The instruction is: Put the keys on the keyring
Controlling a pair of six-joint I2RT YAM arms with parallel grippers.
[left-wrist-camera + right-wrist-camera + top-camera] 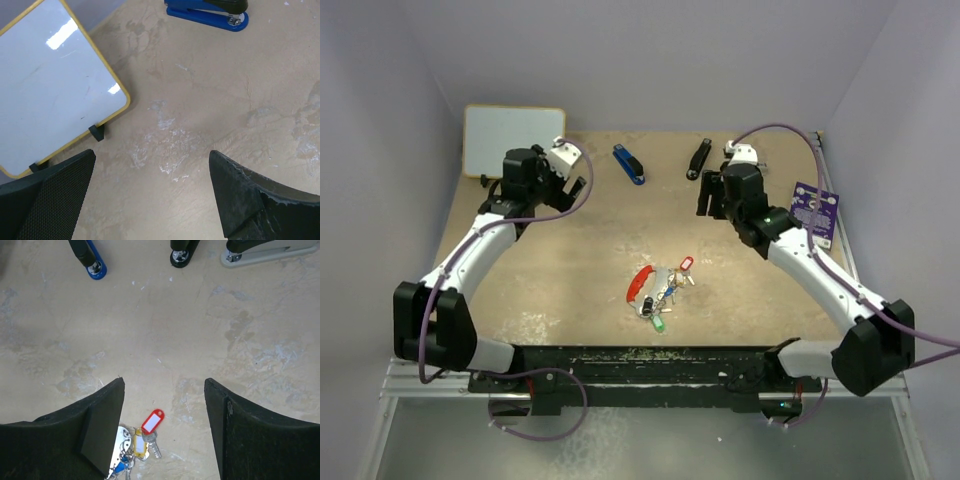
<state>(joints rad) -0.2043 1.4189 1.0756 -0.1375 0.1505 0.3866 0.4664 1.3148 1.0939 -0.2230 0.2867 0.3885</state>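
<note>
Keys (663,292) and keyring (640,284) lie bunched mid-bench, near our bases. Both sets of fingers hang far back, spread wide and empty: left gripper (150,200), right gripper (165,425). Right sits nearer; the bunch lies to its left, closer to our bases.

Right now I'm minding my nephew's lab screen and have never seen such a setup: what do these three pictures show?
Two robot arms are bolted to a table's near edge. One picture looks down from above; the other two come from cameras on each wrist. The left gripper hangs open above bare table beside a whiteboard. The right gripper is also open, holding nothing. On the table lies the keyring bunched with the keys. Farther back are a blue stapler, a black stapler and a grey stapler; a purple card sits at the right.
</note>
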